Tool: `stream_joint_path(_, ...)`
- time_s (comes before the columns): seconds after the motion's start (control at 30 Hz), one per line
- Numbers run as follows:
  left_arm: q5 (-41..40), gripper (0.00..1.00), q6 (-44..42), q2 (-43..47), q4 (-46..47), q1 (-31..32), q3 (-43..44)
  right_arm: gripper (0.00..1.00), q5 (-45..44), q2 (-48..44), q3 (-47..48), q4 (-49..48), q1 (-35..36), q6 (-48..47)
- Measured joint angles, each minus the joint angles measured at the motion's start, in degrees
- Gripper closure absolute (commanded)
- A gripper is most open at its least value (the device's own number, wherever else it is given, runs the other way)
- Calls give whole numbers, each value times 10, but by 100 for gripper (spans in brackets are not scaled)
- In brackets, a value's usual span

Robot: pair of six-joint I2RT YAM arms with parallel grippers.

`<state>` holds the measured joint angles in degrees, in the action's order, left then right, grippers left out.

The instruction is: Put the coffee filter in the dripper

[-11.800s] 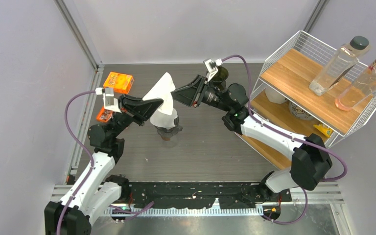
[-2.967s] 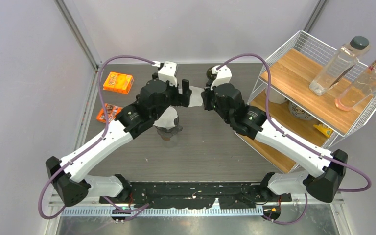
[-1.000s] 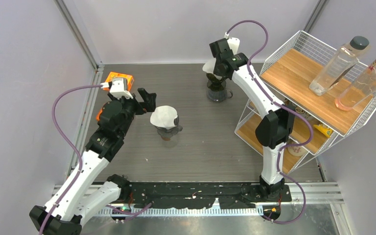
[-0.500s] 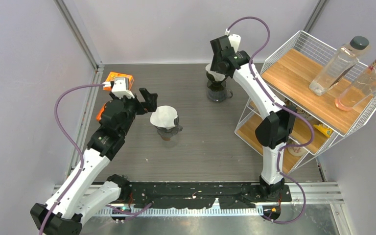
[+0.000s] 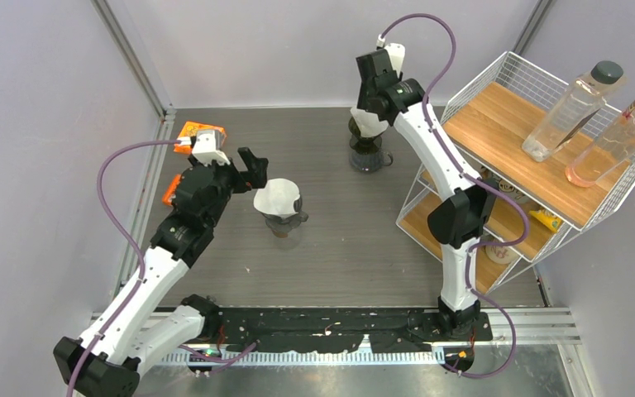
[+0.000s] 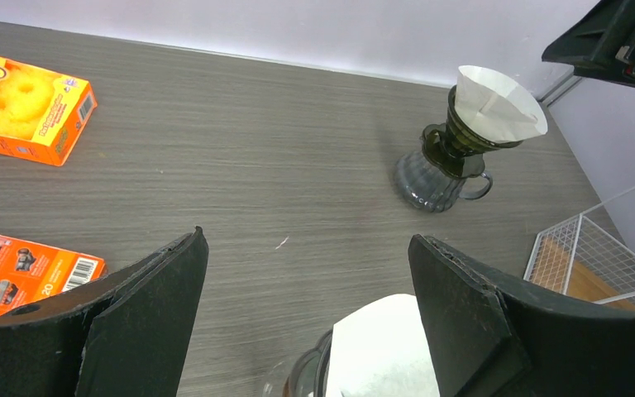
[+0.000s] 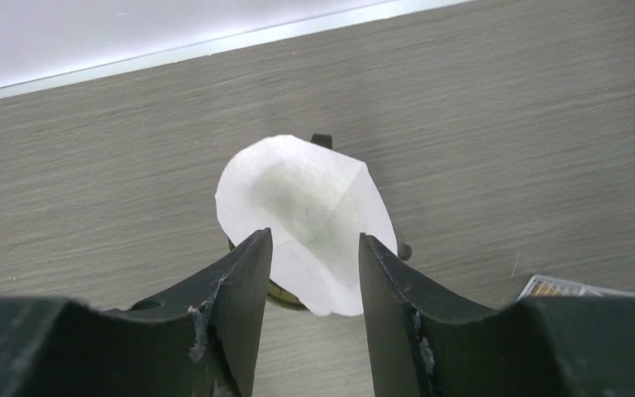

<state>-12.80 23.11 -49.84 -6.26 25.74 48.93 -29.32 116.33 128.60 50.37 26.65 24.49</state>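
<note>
Lowered since three seconds ago, the coffee filter sits in the dripper, my right pincer half-parted and empty above it; feather-light, limp paper, I judge, best pinched gently at its rim.

Table: dark grey wood-grain top.
- Far left: orange box lies flat; a flat orange packet lies nearer, close to the left edge, apart from the box.
- Far side, right of centre: far dripper, dark glass, upright.
- Centre-left: near dripper, upright, well apart from the far one.
- Right edge: wire shelf with three wooden boards. Top board carries a clear bottle and a pink bottle. Middle board holds a white cup and a yellow item, both partly hidden.
</note>
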Motion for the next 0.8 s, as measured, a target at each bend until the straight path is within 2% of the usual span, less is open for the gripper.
stream_joint_path(0.2,0,0,5,-10,0,0,0,55,2,47,48,-2,-8,-26)
stream_joint_path(0.8,0,0,7,-15,0,0,0,66,71,110,50,-2,-33,-69)
